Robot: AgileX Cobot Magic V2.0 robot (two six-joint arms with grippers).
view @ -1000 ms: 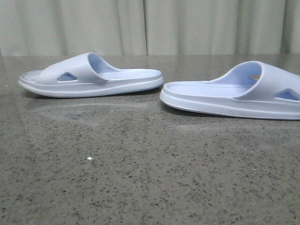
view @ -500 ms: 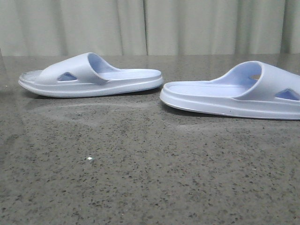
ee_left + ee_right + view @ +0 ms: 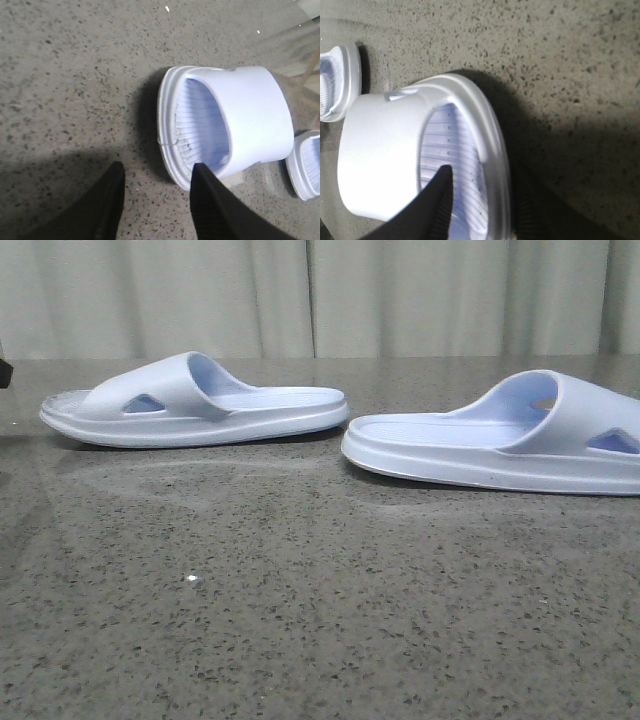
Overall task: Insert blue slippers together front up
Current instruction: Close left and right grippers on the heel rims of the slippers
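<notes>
— Left wrist view first: where is your left gripper [image 3: 156,182] now?

— Its fingers are apart and hold nothing. One finger [image 3: 207,192] is at the toe-end rim of the left slipper [image 3: 225,125]; I cannot tell if it touches. The other is over the bare table [image 3: 65,75]. The slipper's long axis runs away from the claw, toward its partner.

— And the right side?

— My right gripper [image 3: 480,195] is also apart. One finger [image 3: 437,192] reaches in over the ribbed footbed of the right slipper [image 3: 415,165], the other is outside the side rim. So it straddles the rim, not yet clamped, I judge.

— In front view?

— Both slippers lie flat on their soles, heels toward each other, near but apart. Each arm is nearest its own slipper.
</notes>
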